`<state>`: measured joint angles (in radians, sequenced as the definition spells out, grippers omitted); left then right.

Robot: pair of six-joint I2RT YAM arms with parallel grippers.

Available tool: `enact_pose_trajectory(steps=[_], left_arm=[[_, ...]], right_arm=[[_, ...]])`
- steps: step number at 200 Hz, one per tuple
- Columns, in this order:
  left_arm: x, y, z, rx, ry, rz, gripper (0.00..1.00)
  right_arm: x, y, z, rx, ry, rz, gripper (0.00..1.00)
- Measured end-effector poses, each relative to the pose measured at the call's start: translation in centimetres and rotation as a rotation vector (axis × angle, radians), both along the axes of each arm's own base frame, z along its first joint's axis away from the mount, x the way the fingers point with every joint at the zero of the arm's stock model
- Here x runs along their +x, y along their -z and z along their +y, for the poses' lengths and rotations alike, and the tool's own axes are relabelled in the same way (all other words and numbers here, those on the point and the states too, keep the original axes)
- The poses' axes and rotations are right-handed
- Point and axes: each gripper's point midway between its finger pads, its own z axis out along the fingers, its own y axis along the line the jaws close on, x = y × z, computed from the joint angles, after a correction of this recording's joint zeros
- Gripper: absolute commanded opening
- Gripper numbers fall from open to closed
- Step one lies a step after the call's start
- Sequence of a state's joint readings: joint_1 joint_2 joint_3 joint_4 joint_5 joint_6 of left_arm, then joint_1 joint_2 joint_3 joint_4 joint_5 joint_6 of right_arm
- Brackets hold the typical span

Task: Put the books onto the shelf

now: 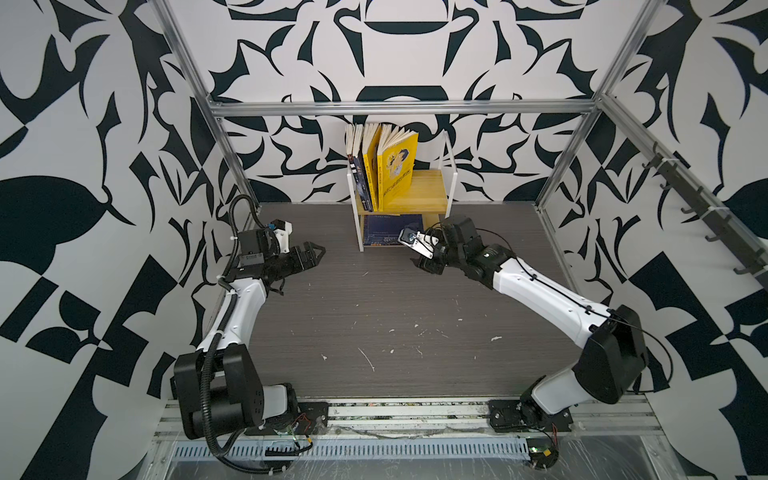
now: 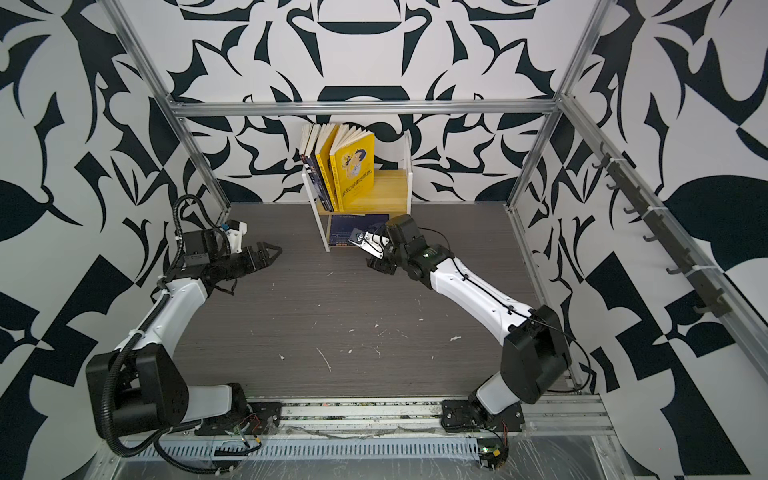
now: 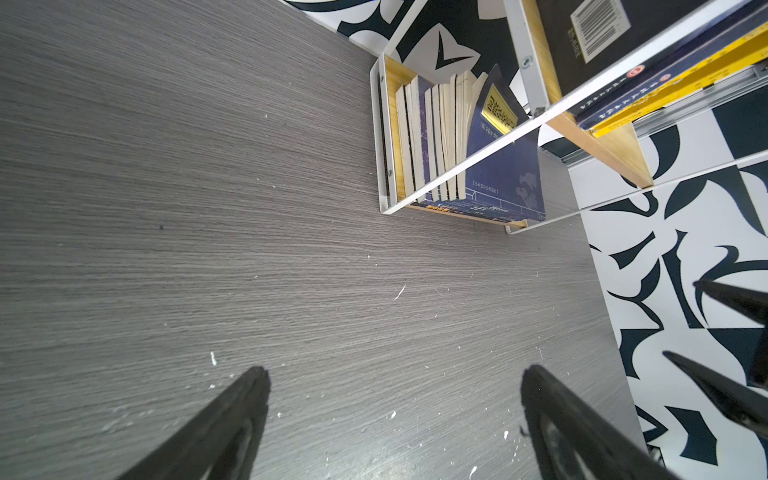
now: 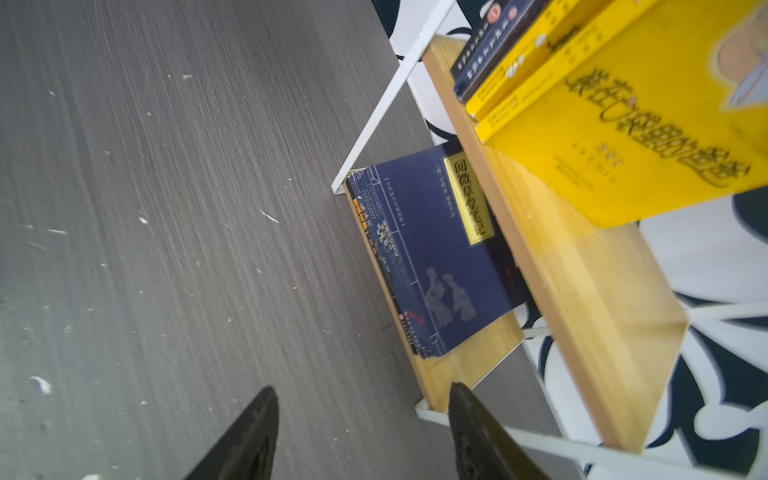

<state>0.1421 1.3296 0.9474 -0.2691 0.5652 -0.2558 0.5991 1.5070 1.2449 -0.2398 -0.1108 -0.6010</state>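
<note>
Shelf [image 1: 430, 189]: two-tier, yellowish boards in a white frame, stood at the back middle of the grey counter [image 1: 374, 316] against the patterned wall. Upper tier: books stood at the left end, two yellow books [image 1: 399, 174] outermost, dark-spined books [image 1: 360, 178] beside them, all leaning slightly; the right half of the board lay bare. Lower tier: navy books [image 4: 436, 249] lay flat in a stack toward the left, the top one showing a yellow title label on its cover; the exact count could not be told. No book lay on the counter in either top view. Left hand [image 3: 394, 370]: fingers spread wide, nothing between them, held over the counter well to the left of the shelf. Right hand [image 4: 363, 390]: fingers apart, empty, just in front of the lower tier near its right front corner; whether one finger touched the frame could not be told.
</note>
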Motion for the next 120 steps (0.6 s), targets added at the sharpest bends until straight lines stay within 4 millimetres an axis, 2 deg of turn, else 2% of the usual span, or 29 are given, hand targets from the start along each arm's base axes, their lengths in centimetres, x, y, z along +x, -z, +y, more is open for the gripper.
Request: enact_pose_trajectory(steps=[32, 40, 61, 82, 101, 120], left_arm=[[0.1, 0.0, 0.4, 0.001, -0.01, 0.001, 1.0], [0.1, 0.0, 0.5, 0.001, -0.013, 0.0, 1.0], [0.1, 0.0, 0.7, 0.002, -0.017, 0.0, 1.0], [0.1, 0.0, 0.8, 0.002, -0.02, 0.0, 1.0], [0.1, 0.0, 0.8, 0.002, -0.02, 0.0, 1.0], [0.1, 0.0, 0.8, 0.0, -0.02, 0.003, 0.98]], right_arm=[[1.5, -3.4, 0.2, 0.18, 0.134, -0.002, 0.49], [2.2, -4.6, 0.3, 0.229, 0.175, -0.003, 0.42], [5.3, -9.1, 0.9, 0.377, 0.291, -0.043, 0.21], [8.9, -12.5, 1.4, 0.497, 0.398, -0.089, 0.11], [11.8, -13.9, 1.6, 0.584, 0.493, -0.102, 0.07], [14.4, -13.7, 1.5, 0.671, 0.585, -0.077, 0.01]])
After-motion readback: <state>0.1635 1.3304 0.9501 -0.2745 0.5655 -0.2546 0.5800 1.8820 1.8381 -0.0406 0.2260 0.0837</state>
